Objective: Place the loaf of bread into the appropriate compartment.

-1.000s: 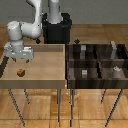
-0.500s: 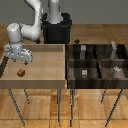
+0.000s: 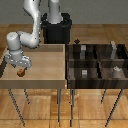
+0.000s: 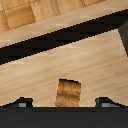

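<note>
The loaf of bread is a tiny golden-brown lump on the light tan tray, near the tray's corner at the exterior view's left. My gripper hangs just above it, open. In the wrist view the loaf stands between my two dark fingertips, untouched on both sides. The compartment is the near cell of the dark divided bin closest to the tray, and a small grey cube sits in it.
The near cell at the exterior view's right holds a whitish object. The far cells hold small grey pieces. The robot's black base stands behind the tray. Low tray walls ring the loaf.
The gripper has come down a little closer to the loaf. The loaf has not moved.
</note>
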Controlling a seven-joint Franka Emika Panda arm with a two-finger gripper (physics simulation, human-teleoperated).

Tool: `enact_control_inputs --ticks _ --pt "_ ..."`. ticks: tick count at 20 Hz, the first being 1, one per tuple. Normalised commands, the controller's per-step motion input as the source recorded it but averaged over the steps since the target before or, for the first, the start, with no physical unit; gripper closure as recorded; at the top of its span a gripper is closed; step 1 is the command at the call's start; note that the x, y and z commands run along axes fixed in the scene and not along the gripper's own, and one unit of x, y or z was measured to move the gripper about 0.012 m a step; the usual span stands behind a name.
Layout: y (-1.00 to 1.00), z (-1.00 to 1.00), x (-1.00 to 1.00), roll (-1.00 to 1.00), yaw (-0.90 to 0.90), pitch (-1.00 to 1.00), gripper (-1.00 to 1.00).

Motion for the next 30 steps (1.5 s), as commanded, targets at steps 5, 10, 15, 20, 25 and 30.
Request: enact_control_inputs --ticks 5,10,15,20,25,30 --pt "0.0 -0.8 0.0 0.0 0.0 0.0 -1.0" --pt "0.0 -0.2 0.0 0.0 0.0 0.0 1.0" --pt "0.0 0.2 0.0 0.0 0.0 0.0 1.0" --pt "0.0 1.0 0.0 0.0 0.0 0.0 1.0" --pt "0.0 1.0 0.0 0.0 0.0 0.0 1.0" --pt "0.6 0.2 0.0 0.0 0.0 0.0 1.0"
